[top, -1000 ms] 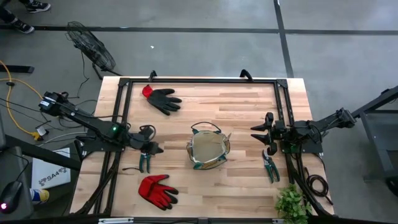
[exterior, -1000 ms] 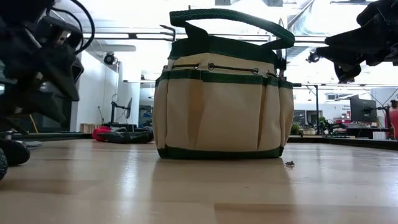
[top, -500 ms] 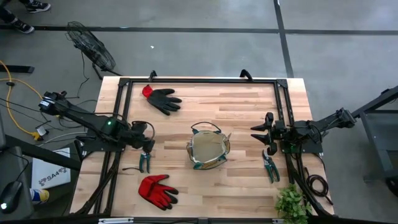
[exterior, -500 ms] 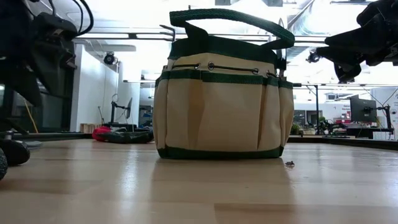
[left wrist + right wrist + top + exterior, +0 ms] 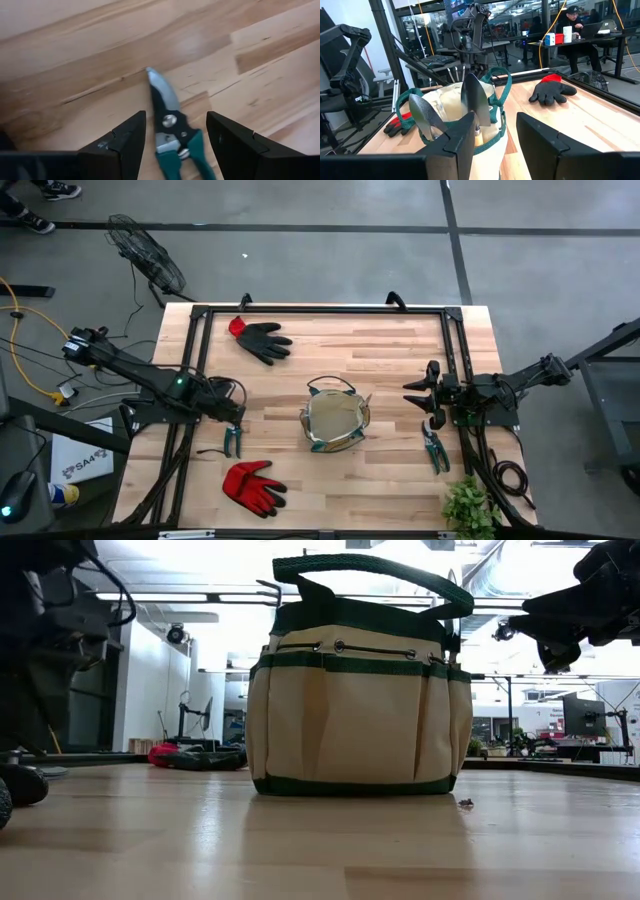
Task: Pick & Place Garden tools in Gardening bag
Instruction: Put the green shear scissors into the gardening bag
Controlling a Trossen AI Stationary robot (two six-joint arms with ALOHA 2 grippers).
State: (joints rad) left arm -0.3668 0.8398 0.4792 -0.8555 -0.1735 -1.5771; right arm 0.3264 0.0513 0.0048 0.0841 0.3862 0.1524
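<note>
Now the open left gripper (image 5: 172,145) hovers above pruners (image 5: 172,131); next it should lower and close, then carry to bag (image 5: 336,425).

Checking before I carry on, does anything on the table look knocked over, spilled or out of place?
Nothing stands out. The gardening bag stands upright mid-table, trowels poking from its top. Both pruners and both gloves lie flat on the wood.
</note>
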